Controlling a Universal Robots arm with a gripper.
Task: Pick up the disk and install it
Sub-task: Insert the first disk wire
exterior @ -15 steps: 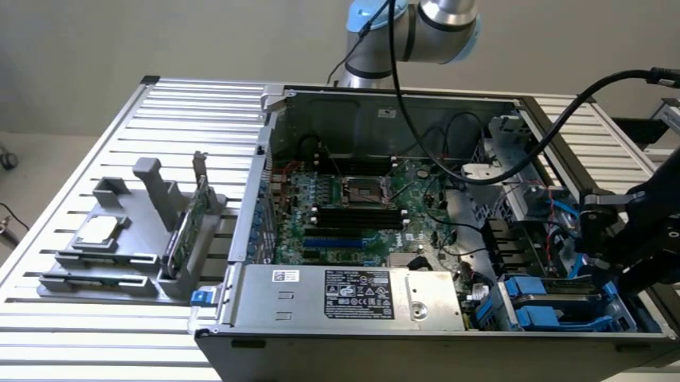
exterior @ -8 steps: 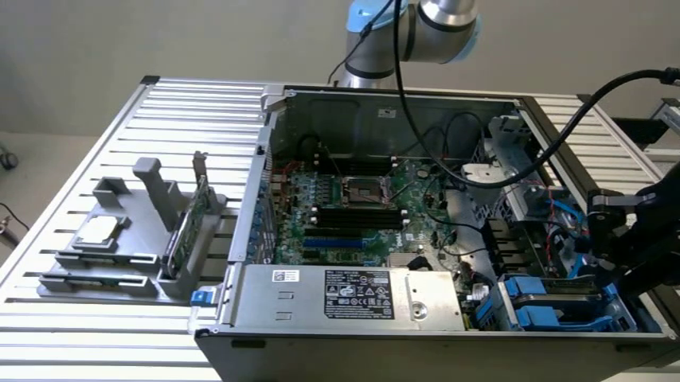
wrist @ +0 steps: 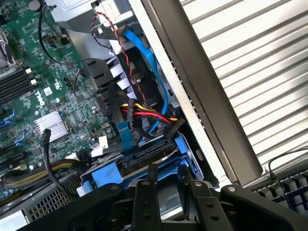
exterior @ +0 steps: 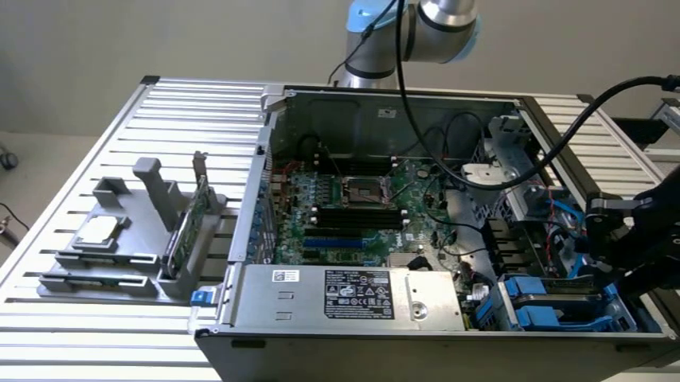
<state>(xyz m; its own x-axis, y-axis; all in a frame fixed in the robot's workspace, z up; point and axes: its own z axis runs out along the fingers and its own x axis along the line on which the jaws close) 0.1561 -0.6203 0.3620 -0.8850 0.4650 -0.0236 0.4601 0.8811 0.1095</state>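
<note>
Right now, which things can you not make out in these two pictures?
Disk, wrist view: the gripper covers its near half; no label visible.
Gripper, exterior view: dark, partly cut off by the right edge; whether it grips the disk is unclear.
Drive bay, exterior view: the gripper and cables hide its inside.
Chip on the grey holder: markings too small.

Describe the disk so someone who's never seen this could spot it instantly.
Find the open computer case on the slatted table. In its near corner at the exterior view's right, beside the silver power supply, sits the disk, framed in bright blue plastic.
</note>
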